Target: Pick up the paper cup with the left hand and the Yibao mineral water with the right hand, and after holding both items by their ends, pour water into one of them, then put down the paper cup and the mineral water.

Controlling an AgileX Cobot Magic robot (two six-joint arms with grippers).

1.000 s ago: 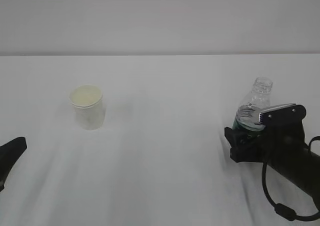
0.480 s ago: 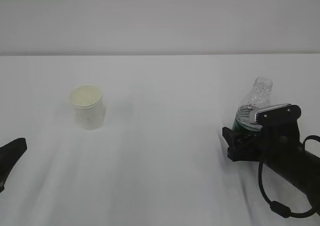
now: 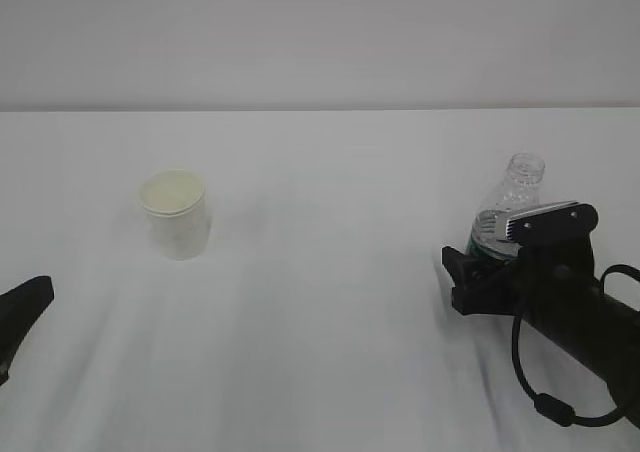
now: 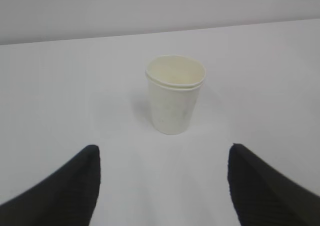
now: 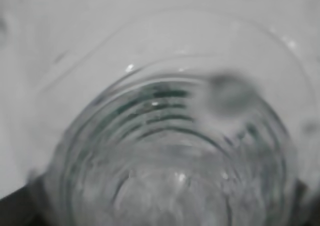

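Note:
The paper cup [image 3: 176, 213] stands upright on the white table at the left. In the left wrist view the paper cup [image 4: 175, 93] is ahead of my left gripper [image 4: 162, 186], centred between its wide-open fingers and apart from them. In the exterior view only a black tip of the left gripper [image 3: 22, 307] shows at the left edge. My right gripper [image 3: 478, 272] is starting to close round the lower part of the Yibao mineral water [image 3: 505, 210], which leans with its open neck up and to the right. The bottle [image 5: 165, 151] fills the right wrist view, blurred, and the dark fingers show at the two bottom corners.
The white table [image 3: 330, 322] runs back to a pale wall. The right arm and its black cable [image 3: 540, 392] lie low over the table's front right. Nothing else stands between the cup and the bottle.
The right arm has shifted slightly to the left. The cup and the left gripper have not moved.

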